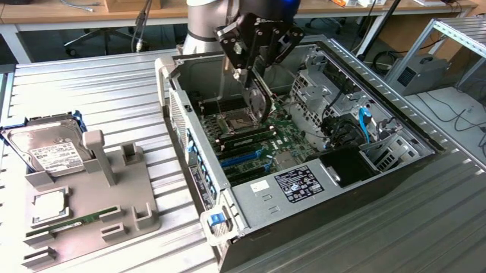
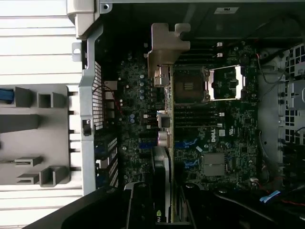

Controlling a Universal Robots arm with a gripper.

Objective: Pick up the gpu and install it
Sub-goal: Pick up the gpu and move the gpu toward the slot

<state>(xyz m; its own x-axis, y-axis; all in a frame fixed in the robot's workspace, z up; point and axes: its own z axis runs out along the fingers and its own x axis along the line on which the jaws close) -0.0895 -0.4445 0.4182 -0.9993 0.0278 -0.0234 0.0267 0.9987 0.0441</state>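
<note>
**Scene, largest item first**

- Ribbed metal table (image 1: 114,79): carries all other items.
- Computer case (image 1: 319,227): lies on its side, open face up, toward the exterior view's right.
- Motherboard (image 1: 292,139): exposed on the case floor. It carries blue expansion slots (image 1: 243,156).
- Grey parts fixture (image 1: 140,199): stands on the table at the exterior view's left, well apart from the arm. It holds a hard drive (image 1: 49,151) and a RAM stick (image 1: 72,223).
- Gripper (image 1: 254,74): positioned over the open case. Its jaws are clamped on the gpu (image 1: 260,99).
- Gpu: off the fixture, inside the outline of the case, above the motherboard. Contact between its lower end and the board cannot be confirmed.

**Governing relation**

The gpu lies directly below the single gripper and extends away from it toward the motherboard. In the wrist view the gripper (image 2: 164,210) holds one end of the gpu (image 2: 161,171), which is seen edge-on. Its long axis runs out from the jaws to the pale end bracket (image 2: 167,45), the end farthest from the gripper. The blue slots lie just beside the card edge, on the near side of the exterior view. By judgement, the card is not yet seated.
</note>
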